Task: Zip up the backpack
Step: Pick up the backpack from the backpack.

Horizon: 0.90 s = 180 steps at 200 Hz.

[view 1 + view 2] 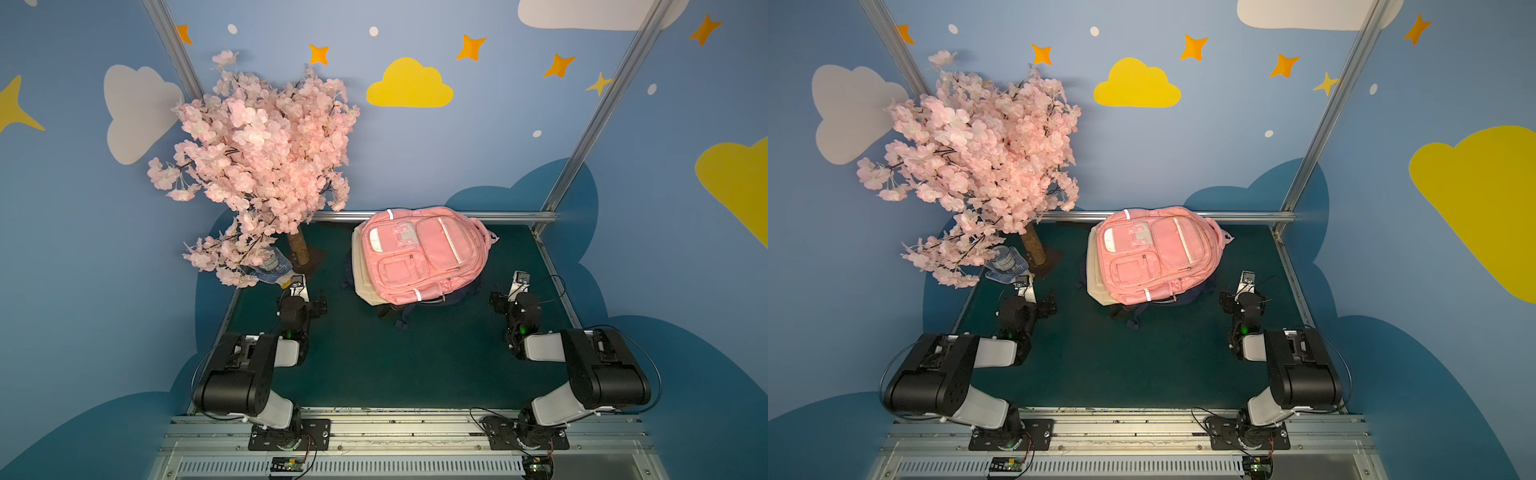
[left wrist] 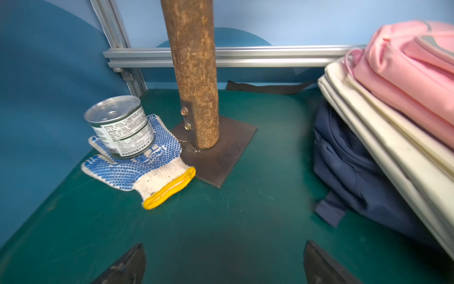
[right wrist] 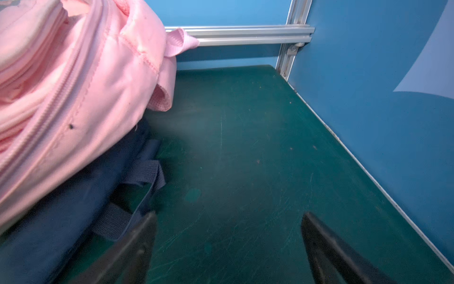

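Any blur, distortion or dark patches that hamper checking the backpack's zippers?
Both top views: the wide lens splays the frame posts outward; pink backpack evenly lit but small. Left wrist view: its edge smears toward the border; the can is sharp. Right wrist view: fabric near the lens is soft, the right claw dark, blurred.

A staged robot-lab booth: aluminium framing [image 1: 432, 216], walls [image 1: 415, 166] painted with clouds [image 1: 409, 85] and stars [image 1: 319, 54], a fake blossom tree [image 1: 257, 158], robot arms [image 1: 245, 374] bolted to a base rail [image 1: 415, 426].
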Motion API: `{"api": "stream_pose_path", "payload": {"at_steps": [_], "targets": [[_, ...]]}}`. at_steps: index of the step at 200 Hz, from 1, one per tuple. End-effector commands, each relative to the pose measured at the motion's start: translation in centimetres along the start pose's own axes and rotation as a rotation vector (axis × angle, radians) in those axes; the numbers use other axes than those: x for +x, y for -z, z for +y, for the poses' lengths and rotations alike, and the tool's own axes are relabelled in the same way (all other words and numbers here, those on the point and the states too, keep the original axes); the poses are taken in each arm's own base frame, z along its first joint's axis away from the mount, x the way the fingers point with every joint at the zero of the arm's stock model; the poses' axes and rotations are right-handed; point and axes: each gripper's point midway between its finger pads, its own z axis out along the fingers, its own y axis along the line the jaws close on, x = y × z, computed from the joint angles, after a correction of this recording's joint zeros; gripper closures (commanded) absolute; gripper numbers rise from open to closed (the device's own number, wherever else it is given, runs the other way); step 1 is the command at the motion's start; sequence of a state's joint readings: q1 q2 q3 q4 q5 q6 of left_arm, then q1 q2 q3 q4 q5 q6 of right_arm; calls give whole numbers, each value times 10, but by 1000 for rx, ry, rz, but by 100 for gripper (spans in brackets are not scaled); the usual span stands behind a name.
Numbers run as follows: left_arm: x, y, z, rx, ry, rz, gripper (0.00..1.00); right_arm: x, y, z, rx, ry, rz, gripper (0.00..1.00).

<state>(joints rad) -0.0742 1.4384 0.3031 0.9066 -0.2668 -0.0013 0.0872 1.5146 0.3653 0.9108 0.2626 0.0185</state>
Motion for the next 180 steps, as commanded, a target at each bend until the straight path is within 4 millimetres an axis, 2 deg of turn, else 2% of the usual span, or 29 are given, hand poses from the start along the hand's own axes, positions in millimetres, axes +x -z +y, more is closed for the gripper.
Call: {"api": "stream_pose_path", "payload": {"at_steps": [1,11,29,50,68,85,107,127,136,138,143,162,180], "targets": [[-45,25,-14,33,-57,-74,0,-30,17,9,-62,23,-24,6],[-55,35,-20,66,-28,-57,0,-49,31,17,-102,32,-71,6],[-76,54,-27,99,58,-43,0,-69,55,28,-187,-7,-88,6],[-98,75,-26,115,249,-12,0,-92,78,24,-199,-190,-67,6],[-104,94,-18,93,419,43,0,-91,92,8,-124,-420,26,6],[-87,111,-7,36,639,130,0,-68,109,-2,-57,-584,202,6],[-97,121,-54,359,640,101,0,-79,118,20,-238,-555,189,6],[-87,112,-73,406,658,175,0,-84,116,26,-268,-546,215,6],[-81,104,-84,400,615,240,0,-78,110,30,-269,-521,260,6],[-81,102,-86,401,605,251,0,-85,109,30,-273,-516,253,7],[-80,98,-94,407,579,279,0,-87,106,31,-268,-509,271,6],[-87,83,-132,475,482,328,0,-80,86,35,-250,-485,355,8],[-90,61,-158,478,421,395,0,-75,68,45,-266,-483,422,9]]}}
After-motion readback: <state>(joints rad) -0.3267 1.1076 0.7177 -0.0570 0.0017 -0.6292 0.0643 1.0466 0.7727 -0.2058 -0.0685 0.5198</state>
